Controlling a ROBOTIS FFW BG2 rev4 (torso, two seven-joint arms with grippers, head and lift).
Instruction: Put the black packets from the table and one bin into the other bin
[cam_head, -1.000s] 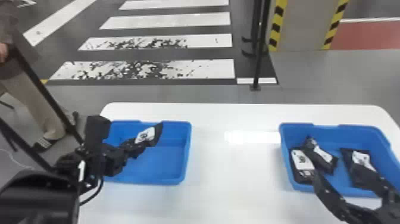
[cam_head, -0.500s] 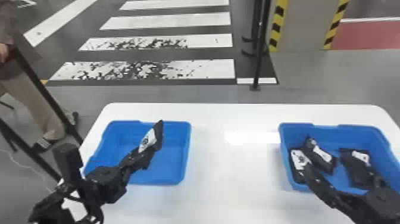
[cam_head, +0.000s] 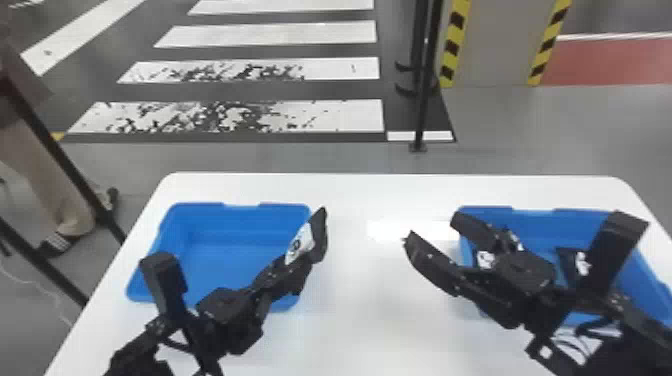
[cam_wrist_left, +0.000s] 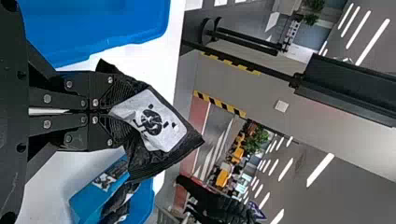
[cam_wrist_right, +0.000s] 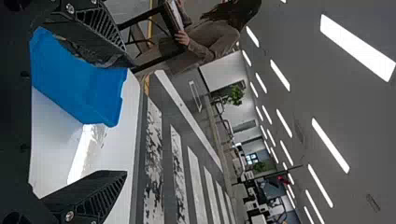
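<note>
Two blue bins, the left bin (cam_head: 220, 250) and the right bin (cam_head: 550, 227), sit well apart on the white tabletop (cam_head: 360, 315). Near the left bin's inner rim, the left claw (cam_head: 296, 266) clamps a tilted black packet (cam_head: 319, 237), white label showing. The right claw (cam_head: 431, 230), spread apart, and its arm partly hide other packets (cam_head: 569, 257).

A slender black upright pole (cam_head: 424, 100) stands on the floor. Left of it lie broad white painted crossing stripes (cam_head: 270, 34); right of it, a grey panel (cam_head: 492, 45) with yellow-and-black striped edges, then a flat red floor patch (cam_head: 605, 60).
</note>
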